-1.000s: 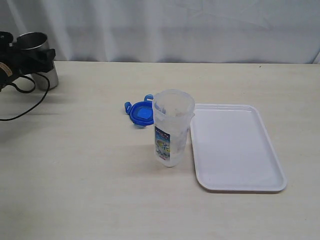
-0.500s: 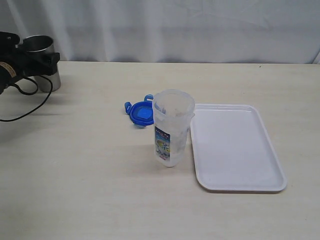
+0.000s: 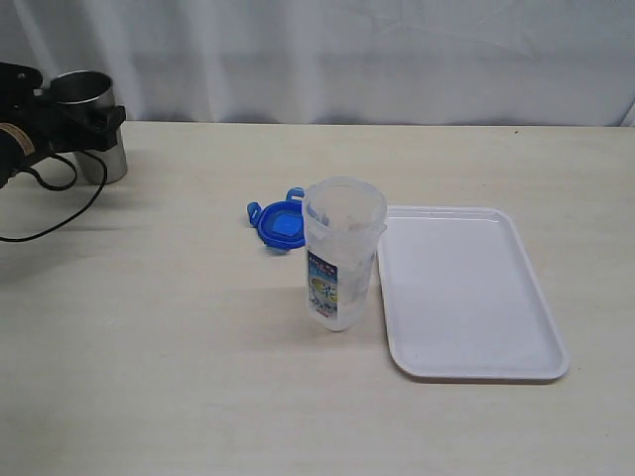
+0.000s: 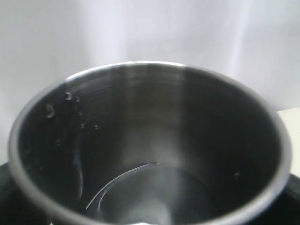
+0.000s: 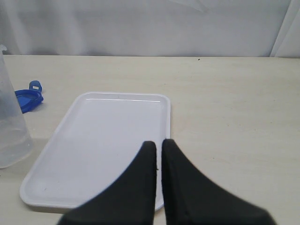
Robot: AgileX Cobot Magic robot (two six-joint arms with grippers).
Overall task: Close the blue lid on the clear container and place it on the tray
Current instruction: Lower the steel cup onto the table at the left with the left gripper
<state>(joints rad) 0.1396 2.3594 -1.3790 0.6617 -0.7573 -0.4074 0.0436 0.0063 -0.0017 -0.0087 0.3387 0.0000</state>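
Note:
The clear container (image 3: 341, 256) stands upright and uncapped on the table, just left of the white tray (image 3: 466, 297). Behind it to the left, the blue lid (image 3: 280, 223) lies flat on the table. At the far left my left gripper (image 3: 87, 117) is shut on the steel cup (image 3: 101, 159), whose inside fills the left wrist view (image 4: 150, 140). My right gripper (image 5: 158, 144) is shut with nothing in it, over the tray's (image 5: 103, 136) near edge. That view also shows the container (image 5: 9, 126) and the lid (image 5: 28, 97). The right gripper is out of the exterior view.
A black cable (image 3: 50, 223) trails from the left arm over the table's left side. A white curtain (image 3: 347, 50) hangs behind the table's back edge.
My left gripper has carried the steel cup a little to the right. The container, lid, tray and right gripper have not moved.

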